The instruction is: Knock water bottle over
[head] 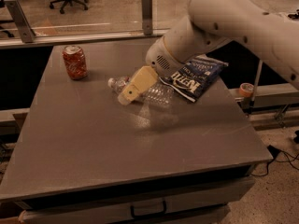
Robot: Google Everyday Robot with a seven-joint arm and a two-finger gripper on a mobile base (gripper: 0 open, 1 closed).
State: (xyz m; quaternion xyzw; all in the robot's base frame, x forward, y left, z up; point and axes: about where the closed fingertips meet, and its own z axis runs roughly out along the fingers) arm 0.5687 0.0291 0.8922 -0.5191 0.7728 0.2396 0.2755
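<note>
The water bottle (156, 93) is clear ribbed plastic and lies on its side on the grey table (117, 143), just left of centre at the back. Its white cap (111, 82) points left, toward the soda can. My gripper (132, 88) is cream-coloured and angled down to the left. It sits right over the bottle's middle and hides it. The white arm reaches in from the upper right.
A red soda can (74, 62) stands upright at the table's back left. A dark blue chip bag (194, 76) lies flat just right of the bottle, under my arm. A glass rail runs behind the table. A drawer handle (147, 209) shows below the front edge.
</note>
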